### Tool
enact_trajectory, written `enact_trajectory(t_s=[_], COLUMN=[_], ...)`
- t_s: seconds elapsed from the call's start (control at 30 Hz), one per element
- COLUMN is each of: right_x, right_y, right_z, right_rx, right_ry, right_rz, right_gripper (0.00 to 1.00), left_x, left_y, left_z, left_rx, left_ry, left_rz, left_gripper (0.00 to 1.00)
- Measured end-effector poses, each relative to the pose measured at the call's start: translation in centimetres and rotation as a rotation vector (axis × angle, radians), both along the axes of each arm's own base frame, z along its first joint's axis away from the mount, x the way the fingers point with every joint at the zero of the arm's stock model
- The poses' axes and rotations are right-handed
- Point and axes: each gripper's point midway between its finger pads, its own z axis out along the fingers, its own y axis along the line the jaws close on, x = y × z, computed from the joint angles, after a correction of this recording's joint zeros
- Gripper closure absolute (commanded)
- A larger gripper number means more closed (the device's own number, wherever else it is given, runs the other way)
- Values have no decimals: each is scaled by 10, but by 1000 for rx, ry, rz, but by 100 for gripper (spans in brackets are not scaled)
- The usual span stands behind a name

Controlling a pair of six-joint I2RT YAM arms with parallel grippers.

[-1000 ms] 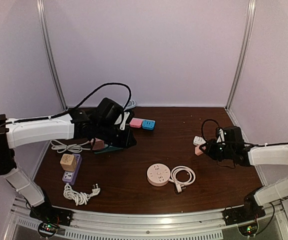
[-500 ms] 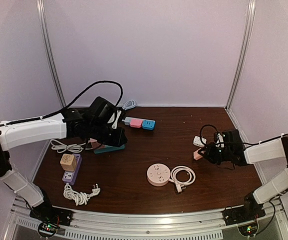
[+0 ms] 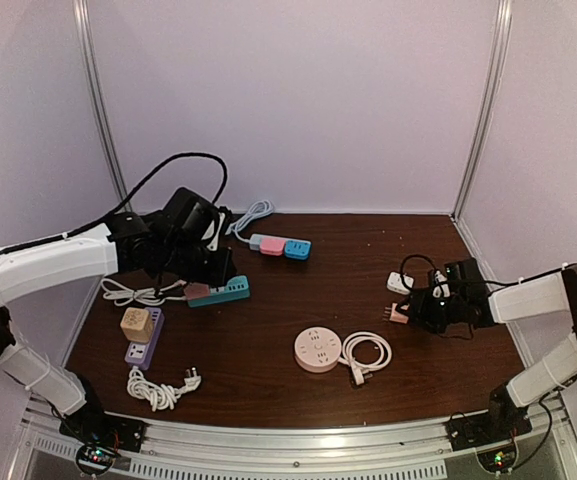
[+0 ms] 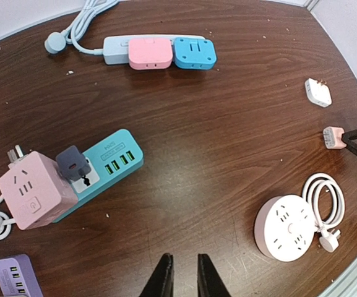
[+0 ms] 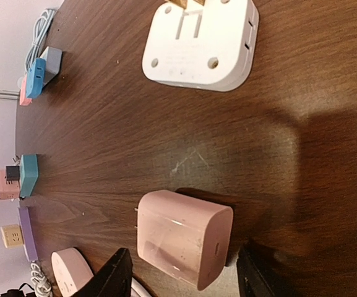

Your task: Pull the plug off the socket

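Left end effector (image 4: 183, 275) raised, black fingers nearly together; right end effector (image 5: 181, 281) low, fingers spread wide.

A dark brown wood-grain table (image 4: 227, 142) carries a teal power strip (image 4: 107, 168) with lime-green ports, a pink cube socket (image 4: 31, 189) and a dark grey plug (image 4: 72, 163) on it. Nearby lie a pale blue strip (image 4: 117, 48) bearing pink (image 4: 149, 53) and bright blue adapters (image 4: 194, 52), a round pale pink socket (image 4: 283, 226) with white cord (image 4: 324, 198), a purple strip (image 3: 142, 340), a tan cube (image 3: 137, 323), a white charger (image 5: 200, 43) and a pink charger (image 5: 184, 237).
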Motion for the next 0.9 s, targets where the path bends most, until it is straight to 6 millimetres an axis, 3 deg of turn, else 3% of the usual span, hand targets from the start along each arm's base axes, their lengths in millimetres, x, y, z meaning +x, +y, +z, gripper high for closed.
enact_trajectory(t_s=[0.3, 0.5, 0.77, 0.9], right_x=[-2, 1, -3, -6], right_y=[-9, -11, 8, 21], right_z=[19, 39, 51, 56], right_rx=[-59, -135, -250, -287], right_ry=[-42, -88, -122, -139], right_rz=[1, 9, 65, 95], right_gripper=[18, 9, 1, 0], left_x=[8, 19, 40, 47], left_y=[22, 56, 104, 113], left_z=[-2, -8, -24, -41], left_rx=[60, 118, 160, 197], left_ry=[-19, -2, 46, 81], left_rz=[74, 209, 409, 460], left_gripper=[67, 57, 23, 15])
